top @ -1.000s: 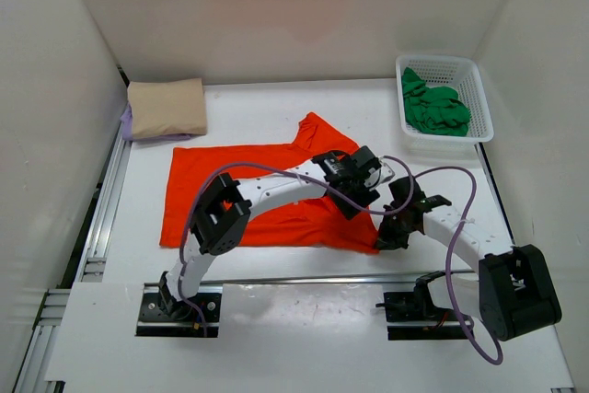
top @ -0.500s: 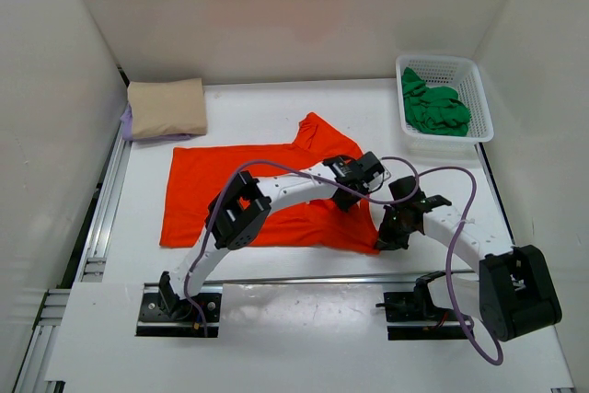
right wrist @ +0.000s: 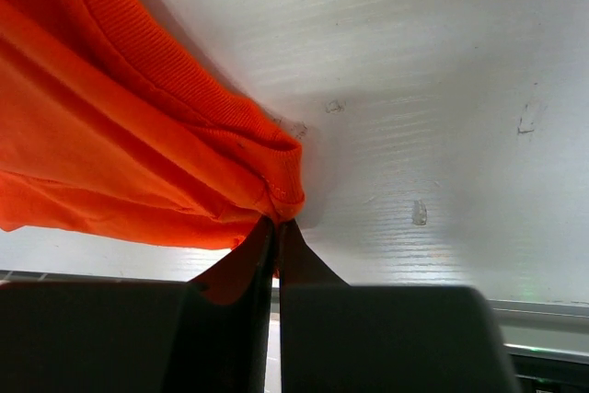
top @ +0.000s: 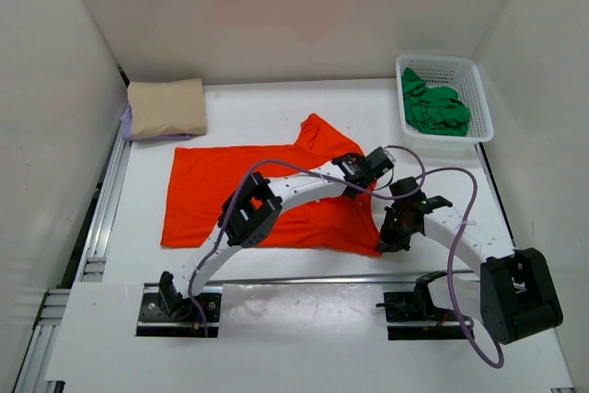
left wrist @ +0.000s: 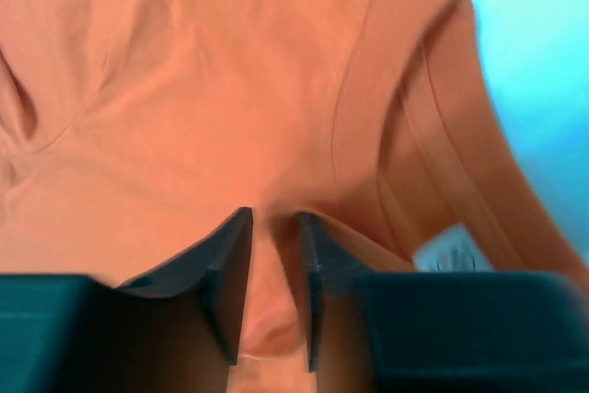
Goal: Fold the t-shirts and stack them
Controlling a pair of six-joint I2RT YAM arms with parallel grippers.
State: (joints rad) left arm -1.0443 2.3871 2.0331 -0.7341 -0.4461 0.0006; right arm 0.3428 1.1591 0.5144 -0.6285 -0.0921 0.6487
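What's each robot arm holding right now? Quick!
Left end effector: partly open and empty, over the orange-red t-shirt.
Right end effector: closed, gripping the same shirt's corner.

We are seeing the spread t-shirt (top: 212,200) lying flat across the middle of the tabletop (top: 267,108). The folded t-shirts (top: 166,108) are sitting stacked at its far left corner. The basket (top: 479,89) is standing far right, holding the bunched t-shirt (top: 434,109). The left tool (left wrist: 273,227) is sitting at the spread t-shirt's right edge, just behind the right tool (right wrist: 276,227).
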